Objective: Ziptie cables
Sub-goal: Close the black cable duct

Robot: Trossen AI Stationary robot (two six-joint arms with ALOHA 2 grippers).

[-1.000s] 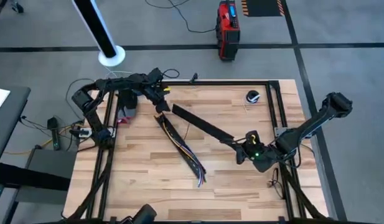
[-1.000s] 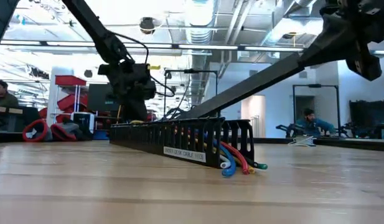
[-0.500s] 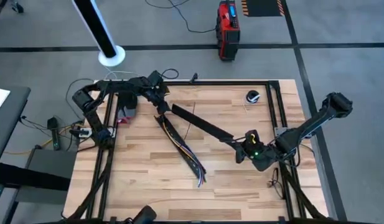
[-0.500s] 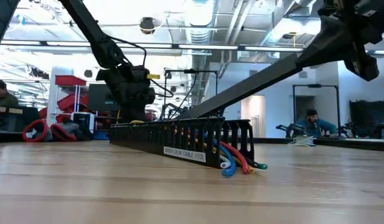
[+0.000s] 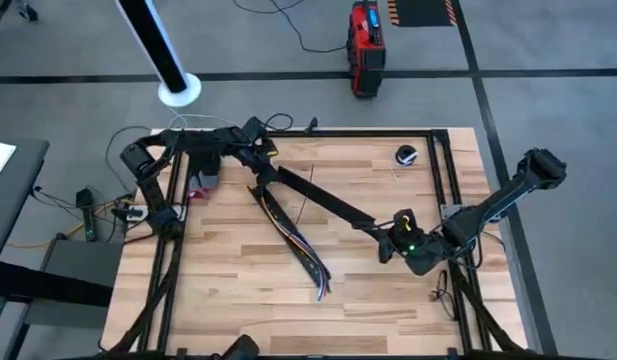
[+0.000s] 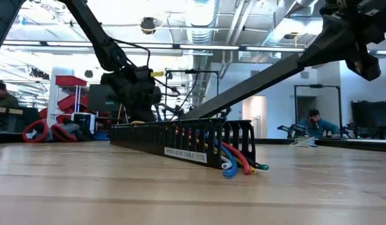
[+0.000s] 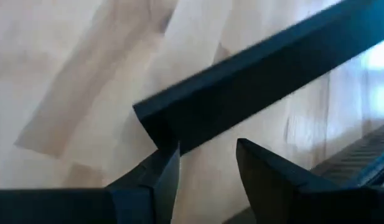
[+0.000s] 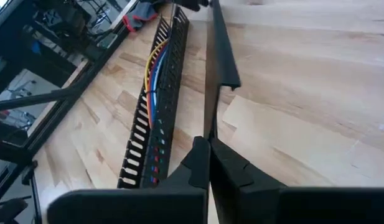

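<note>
Cables (image 5: 291, 232) lay in the slotted channel (image 5: 306, 254) at worktop centre, while the right end effector (image 5: 388, 243) at four o'clock pinched the lid strip (image 5: 333, 206) aloft, and the spread left end effector (image 5: 265, 168) at eleven o'clock was just short of its far end.

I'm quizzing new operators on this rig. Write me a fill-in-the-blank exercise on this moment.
1. The right gripper is shut on one end of the flat black ____.
2. The cables lie inside the slotted black ____.
3. The left gripper is ____, close to the strip's far end.

Missing words: strip; channel; open
</note>
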